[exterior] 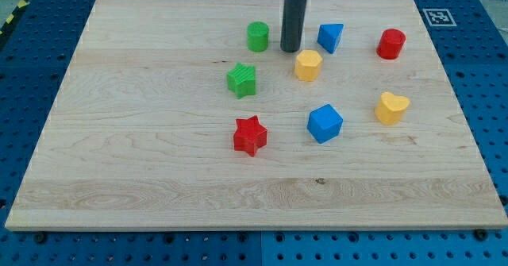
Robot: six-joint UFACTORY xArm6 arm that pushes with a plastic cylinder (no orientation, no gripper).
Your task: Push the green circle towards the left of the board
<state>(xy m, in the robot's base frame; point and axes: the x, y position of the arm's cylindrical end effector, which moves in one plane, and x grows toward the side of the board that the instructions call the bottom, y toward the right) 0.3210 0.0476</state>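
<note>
My tip [290, 50] rests on the bench [143, 179] just right of the green circle [257, 36], near the view's top, with the yellow hexagon [308, 64] close by; there are no jaws.

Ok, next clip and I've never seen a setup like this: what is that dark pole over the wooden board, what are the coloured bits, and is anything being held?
The dark pole is the end of a robot arm. It has no hand, only a straight rod, and my tip slides over the wooden board to push things. Nothing is held. There is just one camera, looking down at the board from the front; its mounting is fixed.

The coloured bits are small blocks. The green circle, the one to be pushed towards the view's left, sits just left of my tip, with a small gap. Close on the tip's right are the blue triangle and the yellow hexagon. Further off lie a red cylinder, green star, red star, blue cube and yellow heart.
</note>
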